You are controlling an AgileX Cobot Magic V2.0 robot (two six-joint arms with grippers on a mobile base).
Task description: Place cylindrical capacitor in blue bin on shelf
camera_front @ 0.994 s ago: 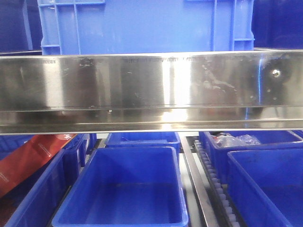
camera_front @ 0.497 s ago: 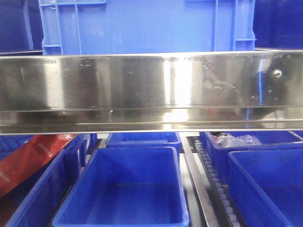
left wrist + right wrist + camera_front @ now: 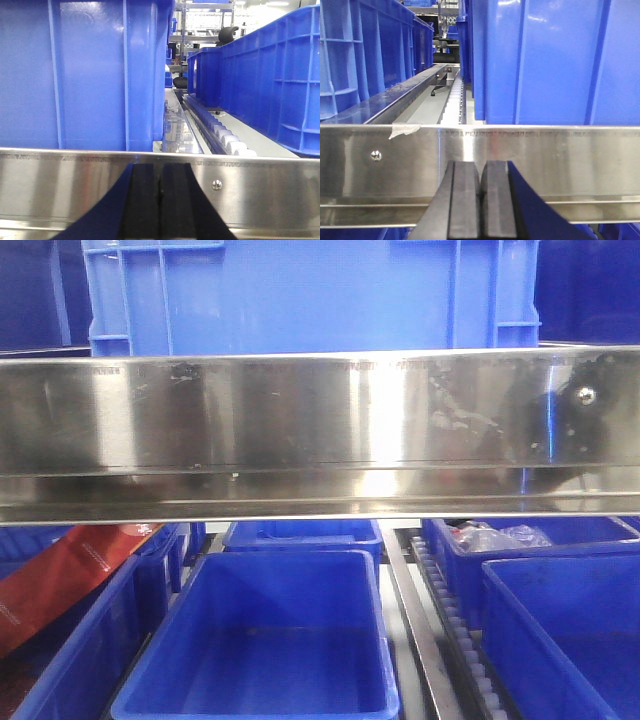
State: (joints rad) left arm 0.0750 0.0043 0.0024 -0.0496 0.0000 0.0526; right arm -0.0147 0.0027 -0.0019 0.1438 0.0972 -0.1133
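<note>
In the left wrist view, the left gripper is seen at the bottom centre with its 2 black pads pressed together and nothing visible between them. The right gripper is closed the same way, with only a thin seam left. Both are held just before the shelf rail.

As 1 second ago, a dark reflection with a blue streak is seen at the right of the rail, around the screw. The scene is unchanged. It is judged that an arm has moved close on that side, and that no drop into a bin has been made yet.

The capacitor is seen in no view, so its place cannot be told. The lower centre bin is shown empty.

Only the front view shows the lower level: the empty bin, a red pack at lower left and a clear bag in the bin at right. Only the wrist views show the grippers. Beyond the rail they also show roller tracks running back between the tall upper bins.
</note>
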